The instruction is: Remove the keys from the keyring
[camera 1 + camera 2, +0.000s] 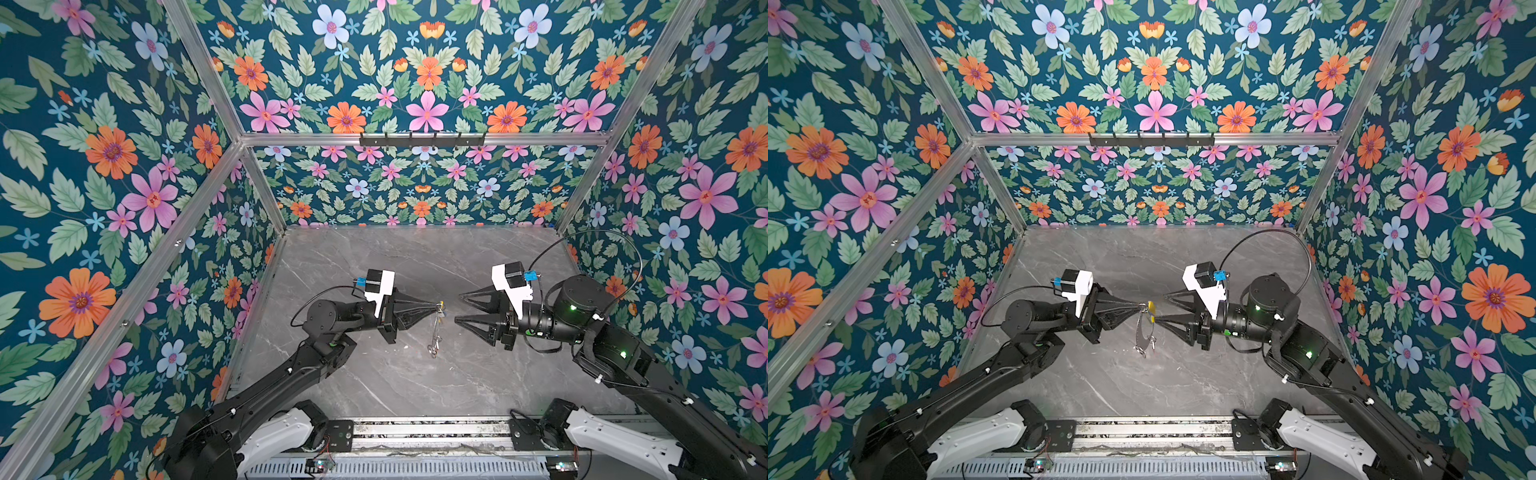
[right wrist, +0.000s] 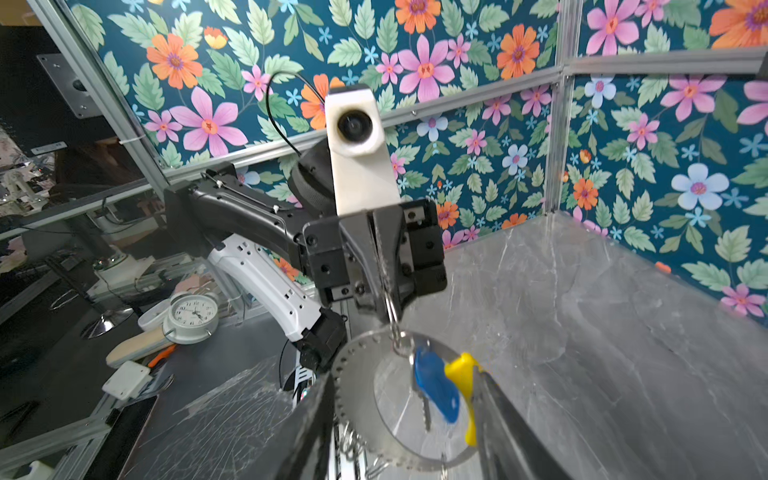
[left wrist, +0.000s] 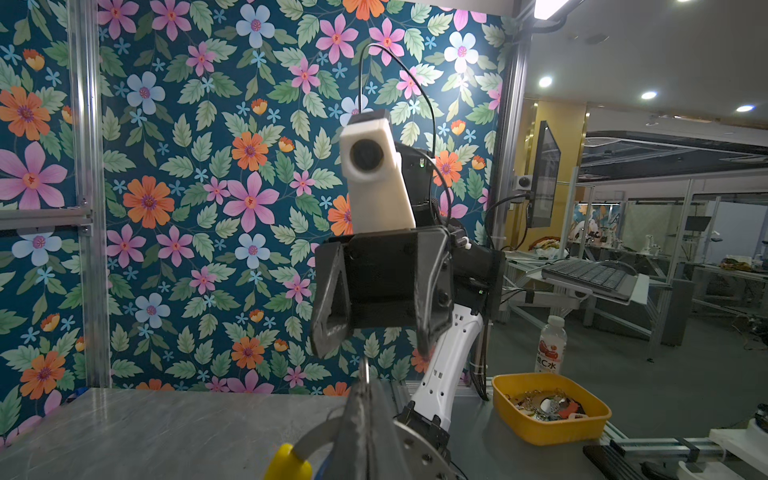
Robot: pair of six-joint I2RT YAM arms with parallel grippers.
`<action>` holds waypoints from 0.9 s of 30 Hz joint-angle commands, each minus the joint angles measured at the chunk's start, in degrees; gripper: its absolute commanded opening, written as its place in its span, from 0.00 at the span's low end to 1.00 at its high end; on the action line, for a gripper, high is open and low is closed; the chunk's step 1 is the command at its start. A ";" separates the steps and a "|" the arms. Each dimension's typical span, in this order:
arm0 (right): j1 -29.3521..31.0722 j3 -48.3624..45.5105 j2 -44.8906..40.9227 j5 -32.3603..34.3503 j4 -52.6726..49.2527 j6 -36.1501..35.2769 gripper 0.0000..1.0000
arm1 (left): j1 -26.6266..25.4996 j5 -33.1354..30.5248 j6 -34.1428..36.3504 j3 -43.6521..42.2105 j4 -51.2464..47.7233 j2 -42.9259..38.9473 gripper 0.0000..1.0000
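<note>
Right wrist view: keyring (image 2: 353, 386) hangs in the air above the desk (image 1: 415, 257), carried by one small split ring (image 2: 392, 309) on its rim. Left gripper (image 1: 1136, 306) has its fingers together, clamped on that ring. Blue-tagged key (image 2: 436, 390) dangles inside the hoop, just beside a yellow-tagged key. I can't make out a red-tagged key.

Right gripper (image 1: 1160, 308): fingers apart, holding nothing, flanking the hoop and its tagged keys.

Risks, as I judge them:
- The hoop hangs from a single point, so any nudge may swing or twist it away from the closing fingers.
- The fingers could close on the hoop or the wrong key.
- A straight tug may jam the key on its ring, or drag the ring out of the left fingers and drop the lot onto the desk.
</note>
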 commanded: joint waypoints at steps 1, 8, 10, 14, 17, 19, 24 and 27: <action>-0.17 0.76 1.74 -2.30 4.58 1.29 0.54 | 0.02 -0.95 -0.40 -0.19 5.14 0.10 0.00; -2.46 1.11 5.32 -11.84 8.89 5.76 0.40 | 0.07 -1.93 -0.67 -1.20 6.20 0.50 0.00; -2.56 0.80 5.62 -12.49 9.29 6.32 0.34 | 0.09 -2.28 -0.85 -1.63 6.94 0.45 0.00; -2.64 0.44 6.24 -13.54 9.96 7.21 0.25 | -0.03 -2.71 -0.80 -1.91 7.48 0.57 0.00; -2.64 0.27 6.43 -13.52 9.81 7.44 0.21 | 0.06 -2.86 -0.93 -2.05 8.11 0.74 0.00; -2.65 -0.18 6.34 -13.11 9.64 7.43 0.18 | 0.00 -2.79 -1.19 -2.12 8.58 0.83 0.00; -2.65 -0.72 6.78 -13.21 9.96 7.82 0.09 | 0.09 -2.73 -1.60 -2.23 9.19 1.11 0.00; -2.65 -0.63 6.96 -13.57 10.05 7.94 0.03 | 0.05 -2.72 -1.91 -2.36 9.61 1.42 0.00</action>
